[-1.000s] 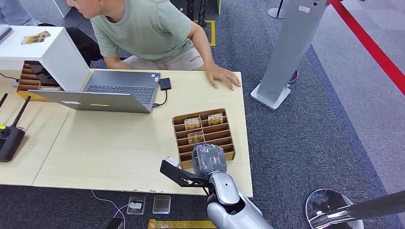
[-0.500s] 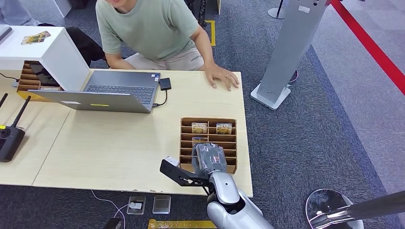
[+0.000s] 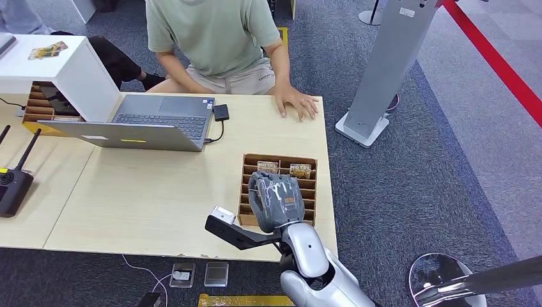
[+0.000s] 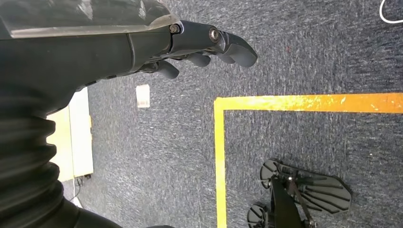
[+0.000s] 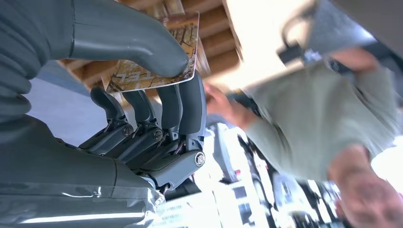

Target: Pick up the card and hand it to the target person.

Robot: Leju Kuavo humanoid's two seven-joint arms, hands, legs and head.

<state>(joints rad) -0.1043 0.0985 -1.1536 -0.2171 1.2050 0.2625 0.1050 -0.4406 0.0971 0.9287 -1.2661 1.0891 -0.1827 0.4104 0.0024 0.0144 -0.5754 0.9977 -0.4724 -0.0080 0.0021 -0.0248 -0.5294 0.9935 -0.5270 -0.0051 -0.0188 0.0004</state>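
The light wooden counter (image 3: 160, 192) is topped by a slotted cardboard tray (image 3: 309, 182) under the right hand (image 3: 276, 201), and a laptop (image 3: 150, 121) is set well beyond it.

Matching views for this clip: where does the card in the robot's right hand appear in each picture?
Head view: hidden behind the right hand, above the cardboard card rack.
Left wrist view: not in it.
Right wrist view: card pinched between the thumb and the fingers.
Shared landmark: the person in the green shirt, also in the right wrist view.
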